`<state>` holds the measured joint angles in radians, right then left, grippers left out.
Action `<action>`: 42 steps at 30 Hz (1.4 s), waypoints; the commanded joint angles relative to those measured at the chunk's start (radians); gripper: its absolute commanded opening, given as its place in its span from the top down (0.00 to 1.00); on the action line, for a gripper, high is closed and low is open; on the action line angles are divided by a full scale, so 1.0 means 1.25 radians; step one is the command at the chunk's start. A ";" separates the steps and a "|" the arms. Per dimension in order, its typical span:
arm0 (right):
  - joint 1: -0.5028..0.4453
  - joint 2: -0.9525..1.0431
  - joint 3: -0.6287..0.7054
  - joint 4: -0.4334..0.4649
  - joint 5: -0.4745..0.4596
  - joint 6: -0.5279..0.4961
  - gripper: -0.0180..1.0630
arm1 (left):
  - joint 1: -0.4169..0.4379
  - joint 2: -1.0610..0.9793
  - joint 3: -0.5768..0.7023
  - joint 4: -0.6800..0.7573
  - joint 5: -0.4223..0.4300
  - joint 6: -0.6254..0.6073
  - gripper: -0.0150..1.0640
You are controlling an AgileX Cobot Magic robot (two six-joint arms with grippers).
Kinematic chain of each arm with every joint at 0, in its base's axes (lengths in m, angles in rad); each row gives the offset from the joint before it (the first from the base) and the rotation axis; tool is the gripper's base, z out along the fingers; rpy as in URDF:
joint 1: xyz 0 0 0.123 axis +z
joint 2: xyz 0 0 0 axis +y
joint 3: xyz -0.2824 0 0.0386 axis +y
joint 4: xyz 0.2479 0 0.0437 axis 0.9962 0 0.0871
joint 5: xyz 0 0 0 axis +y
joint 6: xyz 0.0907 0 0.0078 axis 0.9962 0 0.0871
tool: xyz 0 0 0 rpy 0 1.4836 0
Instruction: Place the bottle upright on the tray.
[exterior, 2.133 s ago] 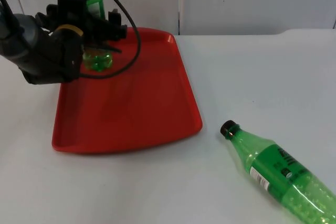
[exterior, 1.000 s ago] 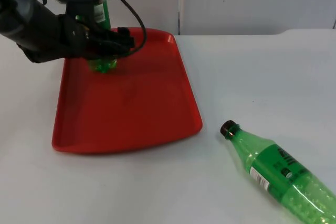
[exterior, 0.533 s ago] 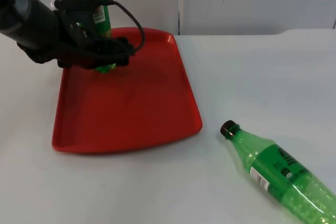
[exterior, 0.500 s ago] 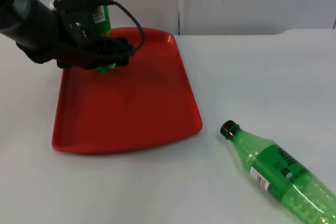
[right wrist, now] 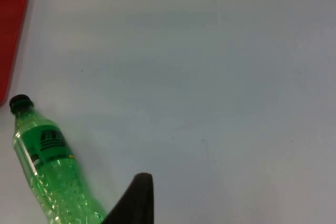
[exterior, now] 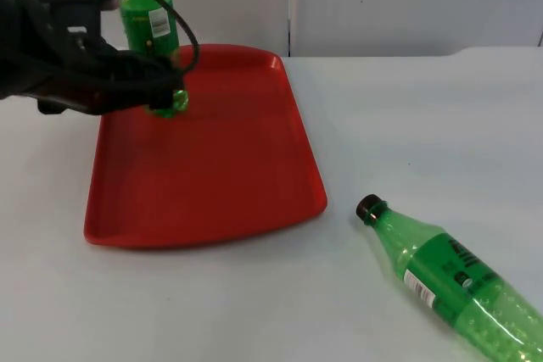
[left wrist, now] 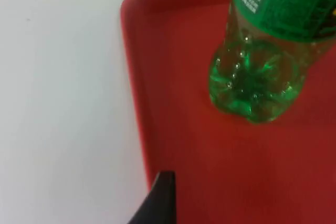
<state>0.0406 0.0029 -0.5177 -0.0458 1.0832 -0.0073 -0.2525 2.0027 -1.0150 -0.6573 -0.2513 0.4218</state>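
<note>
Bottle point(exterior: 149, 27) stands upright at tray's point(exterior: 212, 184) far corner, base on the red floor, so this placement looks done. Left gripper point(exterior: 157, 91) sits just beside its base; cannot tell how wide its jaws are. Second bottle point(exterior: 450, 281) lies on its side on table point(exterior: 407, 116), well apart from tray, probably next. Right arm waits.

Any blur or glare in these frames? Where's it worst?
Top view: left arm motion-smeared beside the upright bottle; lying bottle crisp, soft shadow. Left wrist view: soft all over, bottle base on the tray hazy. Right wrist view: sharp, even light, no glare on the table.
</note>
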 commanded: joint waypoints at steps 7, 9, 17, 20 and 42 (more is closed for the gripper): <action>0.004 -0.002 0.001 0.004 -0.006 -0.004 0.01 | -0.005 -0.168 0.066 -0.006 0.074 0.003 0.17; 0.004 -0.002 0.001 0.004 -0.006 -0.004 0.01 | -0.005 -0.187 0.066 -0.006 0.093 0.009 0.17; 0.004 -0.002 0.001 0.004 -0.006 -0.004 0.01 | -0.005 -0.307 0.066 0.012 0.154 0.015 0.17; 0.004 -0.002 0.001 0.004 -0.006 -0.004 0.01 | -0.005 -0.336 0.066 0.012 0.155 0.015 0.17; 0.004 -0.002 0.001 0.004 -0.006 -0.004 0.01 | 0.008 -0.435 -0.074 0.477 0.620 -0.057 0.17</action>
<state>0.0406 0.0029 -0.5177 -0.0458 1.0832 -0.0073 -0.2445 1.4716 -1.0946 -0.1019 0.4817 0.3658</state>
